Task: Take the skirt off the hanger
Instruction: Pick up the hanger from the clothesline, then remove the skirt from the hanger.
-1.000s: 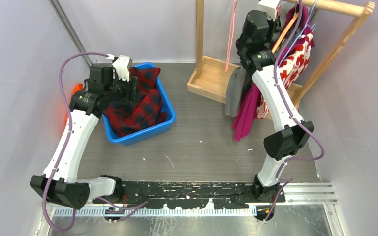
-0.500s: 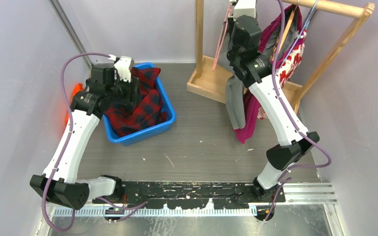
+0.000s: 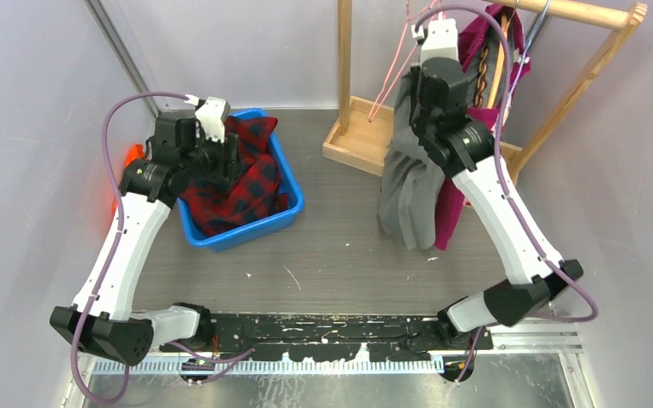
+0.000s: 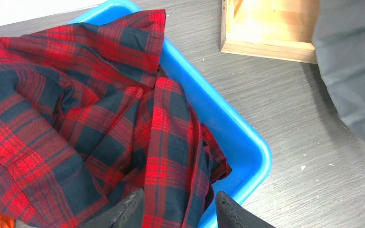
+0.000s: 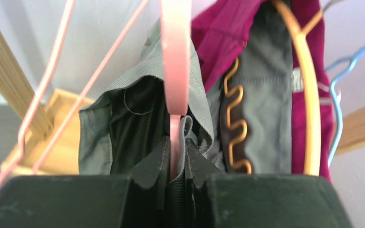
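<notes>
A grey skirt (image 3: pixel 404 191) hangs from a pink hanger (image 3: pixel 388 72) in front of the wooden rack. My right gripper (image 3: pixel 425 25) is shut on the pink hanger's bar (image 5: pixel 175 57) together with the skirt's waistband (image 5: pixel 123 128); its tips (image 5: pixel 175 159) pinch both. My left gripper (image 3: pixel 225 161) is open and empty, hovering over a red plaid garment (image 4: pixel 100 109) in the blue bin (image 4: pixel 247 137); its fingers (image 4: pixel 128 213) frame the plaid cloth.
The wooden rack (image 3: pixel 344 68) has a tray base (image 3: pixel 366 136) and a top rail (image 3: pixel 578 10). A magenta garment (image 5: pixel 228 33) on an orange hanger (image 5: pixel 309 95) and a blue hanger (image 5: pixel 335 95) hang right beside the skirt. An orange item (image 3: pixel 132 155) lies left of the bin.
My right arm has swung left and forward, carrying the pink hanger and grey skirt away from the other garments on the rail. The left arm has not moved.
</notes>
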